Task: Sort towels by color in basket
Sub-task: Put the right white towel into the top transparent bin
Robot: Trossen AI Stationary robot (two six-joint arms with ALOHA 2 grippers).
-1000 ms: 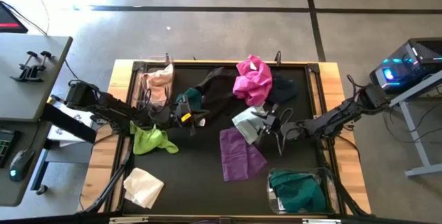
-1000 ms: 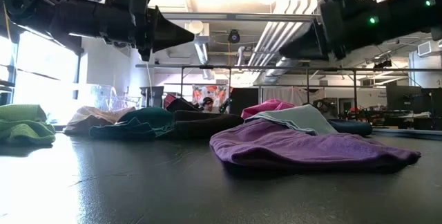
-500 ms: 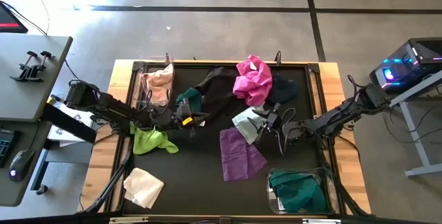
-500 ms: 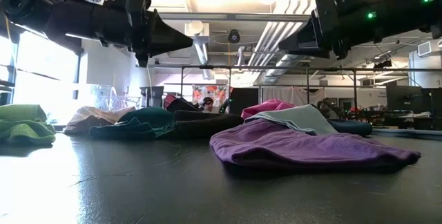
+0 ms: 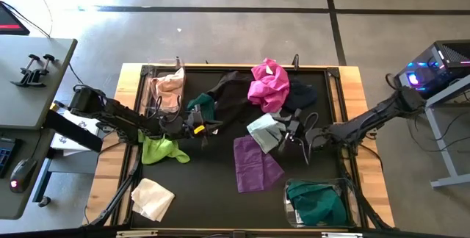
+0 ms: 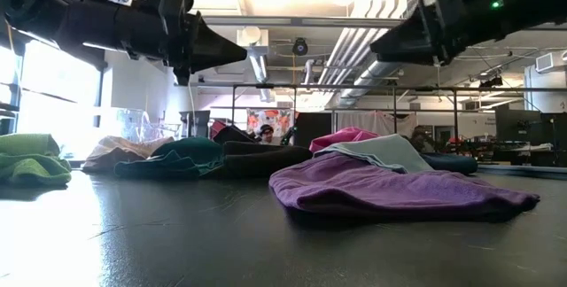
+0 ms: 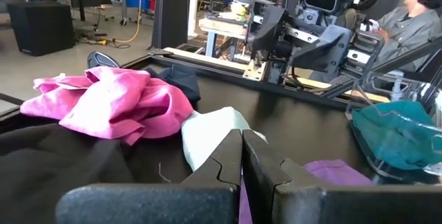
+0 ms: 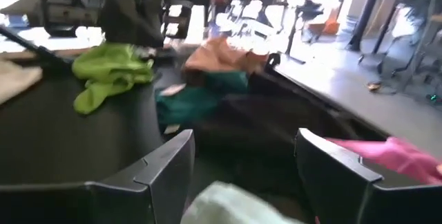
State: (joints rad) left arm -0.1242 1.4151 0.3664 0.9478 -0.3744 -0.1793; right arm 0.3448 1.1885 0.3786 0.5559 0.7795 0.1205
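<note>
The towels lie scattered on the black table top. A pale mint one (image 5: 262, 131) overlaps a purple one (image 5: 256, 163). Magenta (image 5: 269, 83), black (image 5: 229, 92) and dark teal (image 5: 203, 106) cloths lie farther back. Lime green (image 5: 162, 149) and cream (image 5: 152, 197) cloths lie at the left. My left gripper (image 5: 199, 129) hangs shut above the table, beside the dark teal cloth. My right gripper (image 5: 287, 130) is open, raised (image 6: 383, 55) over the mint towel's right edge (image 8: 231, 207).
A clear basket (image 5: 147, 91) at the far left holds a peach cloth (image 5: 169, 87). Another clear basket (image 5: 351, 194) at the near right holds a teal-green cloth (image 5: 317, 202). A dark cloth (image 5: 302, 95) lies beside the magenta one. A person (image 7: 414, 23) sits beyond the table.
My right gripper has risen a little and drawn slightly back toward the table's right edge, away from the purple towel. The towels lie as they did.
</note>
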